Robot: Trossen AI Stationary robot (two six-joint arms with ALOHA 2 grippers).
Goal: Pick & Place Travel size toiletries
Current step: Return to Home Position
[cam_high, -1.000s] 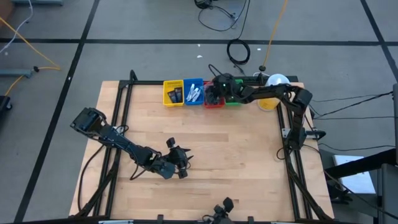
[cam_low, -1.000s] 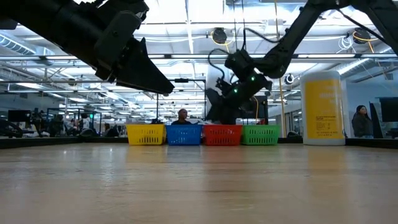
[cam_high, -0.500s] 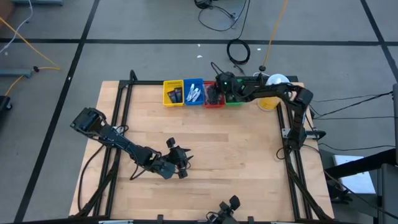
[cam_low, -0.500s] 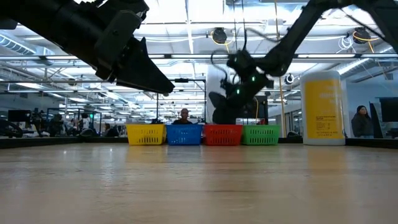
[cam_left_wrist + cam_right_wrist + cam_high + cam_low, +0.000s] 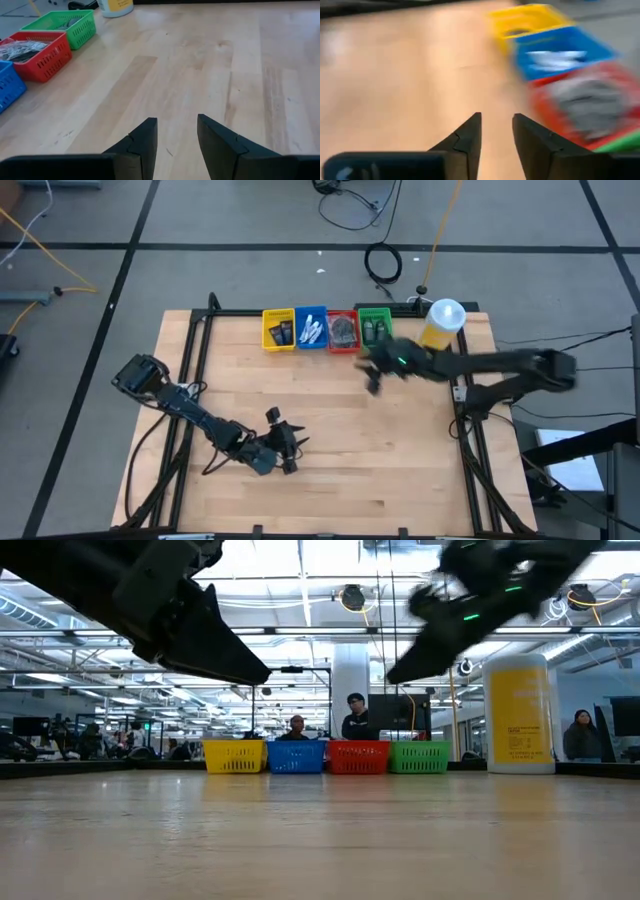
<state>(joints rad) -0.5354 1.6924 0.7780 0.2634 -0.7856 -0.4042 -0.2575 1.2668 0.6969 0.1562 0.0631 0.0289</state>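
The pale, grained wooden tabletop (image 5: 200,60) beneath the left gripper (image 5: 176,119) looks matt. Its dark fingers (image 5: 142,145) look like smooth plastic. Ahead stands a red latticed plastic basket (image 5: 42,62).

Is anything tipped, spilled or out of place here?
Nothing stands out. The yellow basket, blue basket, red basket and green basket stand in a straight row, the yellow bottle upright beside them.

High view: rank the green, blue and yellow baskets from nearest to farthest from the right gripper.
1. Green basket, at the table's far edge, almost straight beyond the right gripper.
2. Blue basket, farther along the row toward the left arm's side.
3. Yellow basket, at the row's left end.
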